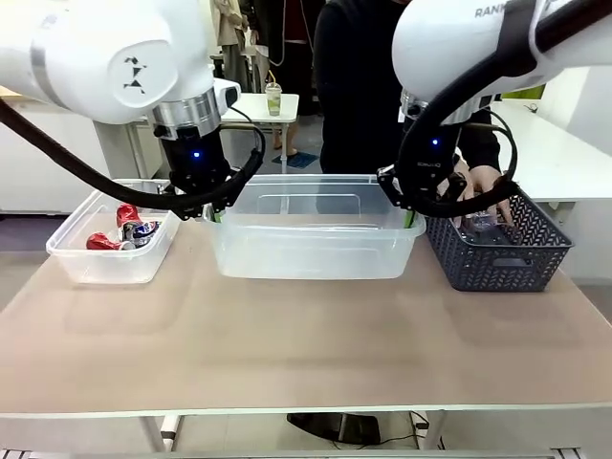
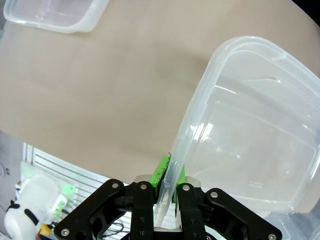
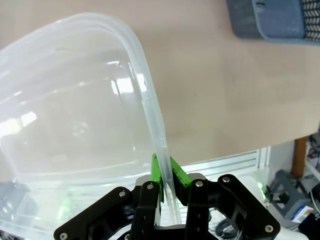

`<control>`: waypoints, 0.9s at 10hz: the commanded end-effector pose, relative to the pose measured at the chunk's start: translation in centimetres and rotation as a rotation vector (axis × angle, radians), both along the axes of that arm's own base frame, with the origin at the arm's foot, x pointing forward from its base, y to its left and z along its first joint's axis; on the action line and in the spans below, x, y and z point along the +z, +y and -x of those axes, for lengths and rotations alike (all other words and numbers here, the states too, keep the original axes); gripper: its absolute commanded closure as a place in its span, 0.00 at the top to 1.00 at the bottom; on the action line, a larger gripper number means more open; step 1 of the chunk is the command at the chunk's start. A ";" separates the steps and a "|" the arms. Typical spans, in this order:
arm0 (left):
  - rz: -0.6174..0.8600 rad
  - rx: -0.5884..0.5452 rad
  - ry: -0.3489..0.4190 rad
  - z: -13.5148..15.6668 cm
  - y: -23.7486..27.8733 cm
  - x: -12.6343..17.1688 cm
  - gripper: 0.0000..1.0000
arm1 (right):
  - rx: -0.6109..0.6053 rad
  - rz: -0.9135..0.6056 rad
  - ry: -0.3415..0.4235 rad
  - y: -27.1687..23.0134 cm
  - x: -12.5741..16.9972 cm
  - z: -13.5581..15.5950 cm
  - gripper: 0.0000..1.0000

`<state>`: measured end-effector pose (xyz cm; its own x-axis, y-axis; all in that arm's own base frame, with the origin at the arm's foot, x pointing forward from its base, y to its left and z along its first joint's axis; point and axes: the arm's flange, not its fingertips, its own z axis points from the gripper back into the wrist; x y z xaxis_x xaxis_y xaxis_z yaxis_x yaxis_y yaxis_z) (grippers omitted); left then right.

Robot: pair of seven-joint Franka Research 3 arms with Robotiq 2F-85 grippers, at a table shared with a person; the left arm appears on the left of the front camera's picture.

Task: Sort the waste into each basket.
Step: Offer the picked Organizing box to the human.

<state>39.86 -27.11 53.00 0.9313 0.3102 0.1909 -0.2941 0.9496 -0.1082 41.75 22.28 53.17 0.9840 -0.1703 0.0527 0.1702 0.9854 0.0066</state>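
Observation:
A large clear tub (image 1: 306, 256) hangs above the table's middle. My left gripper (image 1: 212, 208) is shut on its left rim; in the left wrist view the green pads of the left gripper (image 2: 169, 175) pinch the tub's (image 2: 250, 125) edge. My right gripper (image 1: 406, 216) is shut on the right rim, and the right wrist view shows the right gripper (image 3: 164, 172) clamping the tub's (image 3: 75, 100) wall. Crushed red and blue cans (image 1: 129, 229) lie in a small clear basket (image 1: 100, 266) on the left. On the right, a person's hand (image 1: 483, 196) reaches into a dark mesh basket (image 1: 497, 263).
The small clear basket's corner (image 2: 55, 15) lies beyond the left gripper. The dark mesh basket (image 3: 275, 20) sits just past the right gripper. The person stands behind the large tub. Bare tabletop (image 1: 306, 354) stretches to the near edge.

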 end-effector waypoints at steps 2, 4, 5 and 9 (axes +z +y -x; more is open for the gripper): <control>0.014 0.021 -0.018 -0.2 -0.2 0.8 0.00 | -0.003 -0.002 0.002 0.2 -0.3 0.4 0.00; 0.014 0.021 -0.018 -0.2 -0.2 0.8 0.00 | -0.003 -0.002 0.002 0.2 -0.3 0.4 0.00; 0.014 0.021 -0.018 -0.2 -0.2 0.8 0.00 | -0.003 -0.002 0.002 0.2 -0.3 0.4 0.00; 0.014 0.021 -0.018 -0.2 -0.2 0.8 0.00 | -0.003 -0.002 0.002 0.2 -0.3 0.4 0.00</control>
